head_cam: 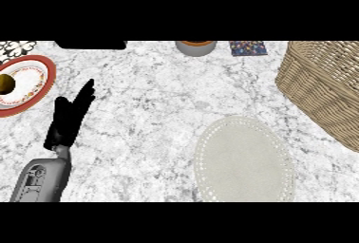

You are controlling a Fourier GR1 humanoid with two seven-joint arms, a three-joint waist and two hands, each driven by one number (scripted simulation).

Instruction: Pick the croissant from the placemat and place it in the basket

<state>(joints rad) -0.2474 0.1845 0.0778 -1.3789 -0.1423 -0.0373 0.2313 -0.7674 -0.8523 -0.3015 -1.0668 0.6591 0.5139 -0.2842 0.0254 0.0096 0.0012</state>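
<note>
Nearest the lower edge, one grey forearm [42, 180] comes in at the left, ending in the black left hand [69, 118], its fingers straight and released, holding nothing, resting over the white-and-grey marbled tabletop [154, 118]. The right hand shows nowhere. To the right, at about the same depth, lies one pale oval woven placemat [244, 161] with a beaded rim — its surface is bare, and no croissant can be seen on it or anywhere else in view. Beyond it, at the right edge, stands one tan wicker basket [326, 90], only partly in frame, its inside mostly out of view. Farther back on the left, one round red-rimmed plate [32, 78] carries a small brownish-yellow object [5, 84], cut by the edge. Along the far side sit a patterned black-and-white item [17, 47], a flat black object [91, 44], one grey round pot with an orange rim [195, 47] and one dark speckled square [248, 48] — all well apart from the hand. Nothing stands between placemat and basket.
</note>
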